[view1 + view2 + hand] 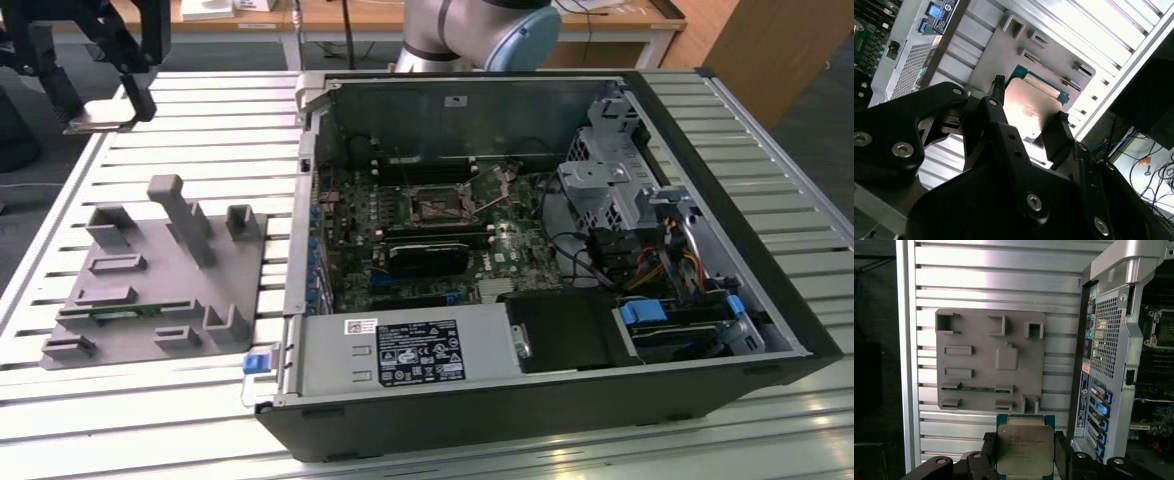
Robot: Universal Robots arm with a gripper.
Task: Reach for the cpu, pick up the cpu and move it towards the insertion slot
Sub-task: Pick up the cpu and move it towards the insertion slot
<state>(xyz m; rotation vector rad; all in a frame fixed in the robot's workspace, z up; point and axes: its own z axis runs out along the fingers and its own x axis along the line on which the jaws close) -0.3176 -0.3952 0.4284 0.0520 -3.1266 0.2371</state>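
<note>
**CPU pinched in the claw, held above the grey fixture plate**

In both wrist views the cpu (1025, 450) sits between the two black fingers of the gripper (1025, 452), its silver lid facing outward and a thin green edge showing around it. In the first wrist view one finger (988, 450) presses against one side of the chip and the other finger against the opposite side, so the claw is closed on the chip's edges and not spread. In the second wrist view the cpu (1031, 107) appears as a bright, reflective square, tilted, with a finger pad (1056, 135) touching one edge and a thinner finger tip at the opposite edge.

Beyond the chip, in the first wrist view, lies the grey fixture plate (979, 335) with its raised blocks and recesses, resting on the slatted metal table (994, 270). The chip is apart from the plate, held clear of it. Beside the plate stands the open computer case (1106, 340), its rear panel with blue ports turned toward the camera.

In the exterior view the case (747, 330) lies open on the table with the motherboard exposed, and the insertion slot (441, 207) shows as a dark square framed in silver near the board's middle. The grey plate (134, 330) sits on the exterior view's left of the case. The slot is well apart from the held chip, inside the case
</note>
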